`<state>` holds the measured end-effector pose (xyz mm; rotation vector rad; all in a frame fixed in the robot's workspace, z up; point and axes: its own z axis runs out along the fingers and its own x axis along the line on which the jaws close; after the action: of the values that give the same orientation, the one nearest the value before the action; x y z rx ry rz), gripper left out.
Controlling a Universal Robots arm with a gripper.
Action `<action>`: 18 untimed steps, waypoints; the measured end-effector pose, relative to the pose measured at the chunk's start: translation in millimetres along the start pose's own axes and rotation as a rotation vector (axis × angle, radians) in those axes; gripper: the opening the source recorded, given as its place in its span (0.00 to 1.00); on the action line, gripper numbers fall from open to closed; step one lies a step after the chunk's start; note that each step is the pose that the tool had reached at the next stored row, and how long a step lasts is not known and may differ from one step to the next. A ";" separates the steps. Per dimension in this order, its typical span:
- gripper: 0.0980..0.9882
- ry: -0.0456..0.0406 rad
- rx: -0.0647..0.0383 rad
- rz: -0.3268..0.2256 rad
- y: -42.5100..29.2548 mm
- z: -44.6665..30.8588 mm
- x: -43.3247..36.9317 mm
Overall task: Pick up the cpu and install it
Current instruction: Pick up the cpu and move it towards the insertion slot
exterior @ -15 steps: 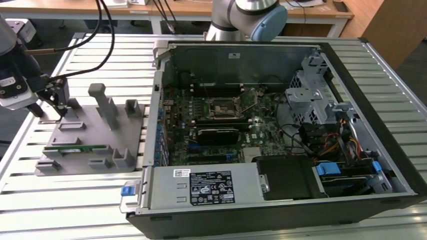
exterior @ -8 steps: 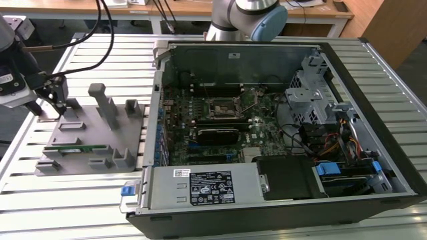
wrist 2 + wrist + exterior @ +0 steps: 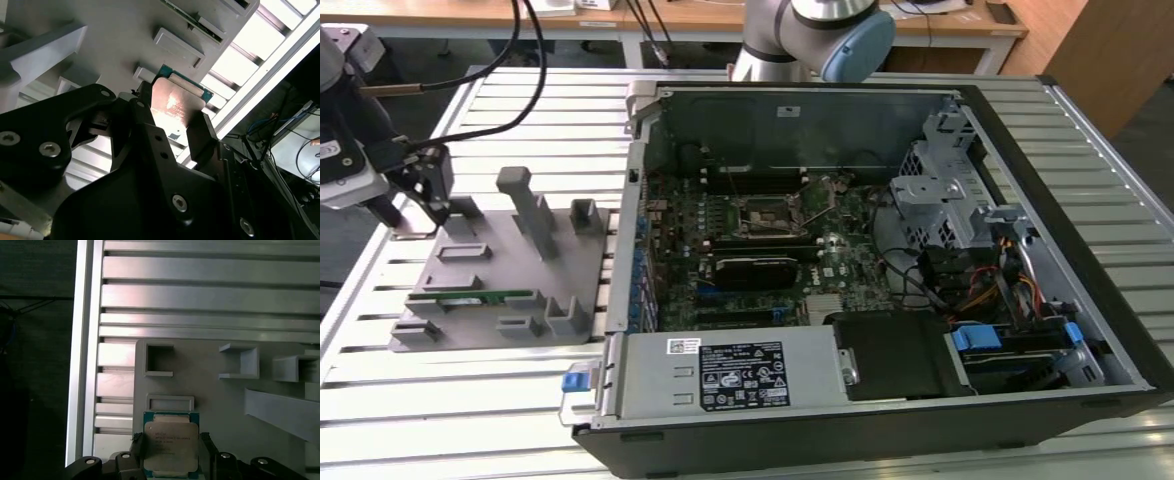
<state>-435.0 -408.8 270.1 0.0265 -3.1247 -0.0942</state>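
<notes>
Cpu (image 3: 171, 444), silver top, green rim, I see it in both wrist views, gripper (image 3: 171, 440) jaws narrow, clamped on its two sides, just over the grey fixture (image 3: 494, 270), slatted table (image 3: 454, 400) beneath, open case (image 3: 854, 440) toward the exterior view's right.

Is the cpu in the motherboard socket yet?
Out: the cpu is gripped by the claw at the grey holder, outside the computer case.

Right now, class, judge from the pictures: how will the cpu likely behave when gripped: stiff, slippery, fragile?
The cpu looks a thin flat plate, so probably stiff and light. Its metal top shines in the second wrist view, so likely slippery. The gripper holds only its narrow edges, so it may tilt.
</notes>
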 end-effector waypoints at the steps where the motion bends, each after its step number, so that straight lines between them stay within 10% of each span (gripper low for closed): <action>1: 0.48 0.0001 0.000 0.000 0.2 -0.9 0.0; 18: 0.48 -0.0003 0.000 0.000 2.4 -16.2 0.2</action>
<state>-435.0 -407.3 286.4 0.0265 -3.1250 -0.0947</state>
